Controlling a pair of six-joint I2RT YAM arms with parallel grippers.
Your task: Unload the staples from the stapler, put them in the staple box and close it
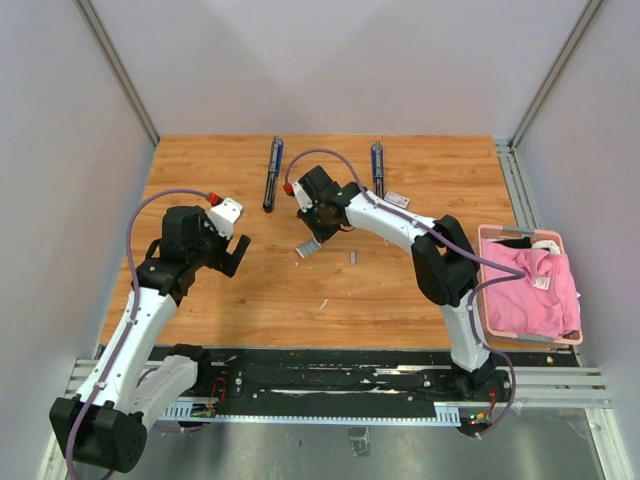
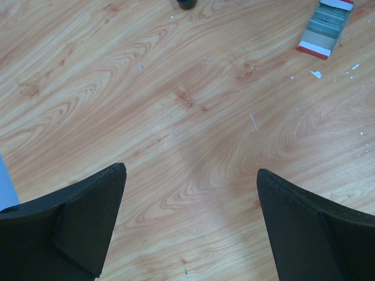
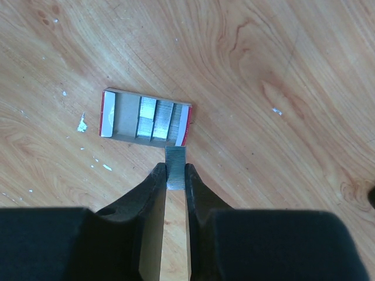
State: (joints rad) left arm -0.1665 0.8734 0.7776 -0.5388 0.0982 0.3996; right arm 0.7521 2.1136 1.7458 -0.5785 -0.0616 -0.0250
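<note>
My right gripper (image 3: 174,171) is shut on a short silvery strip of staples (image 3: 175,157), held just above the wood. Right in front of it lies a small open card tray with red ends (image 3: 120,116) holding more staple strips. From above, my right gripper (image 1: 318,226) hangs beside that tray (image 1: 307,247). A tiny grey staple strip (image 1: 353,257) lies to its right. Two dark blue staplers (image 1: 272,172) (image 1: 377,168) lie at the back. My left gripper (image 2: 190,175) is open and empty over bare wood, and from above it (image 1: 238,250) sits left of the tray (image 2: 325,26).
A small white box with red print (image 1: 397,199) lies next to the right stapler. A pink basket (image 1: 486,290) with pink cloth stands at the right edge. Small white paper flecks (image 2: 315,74) dot the wood. Grey walls close in the table.
</note>
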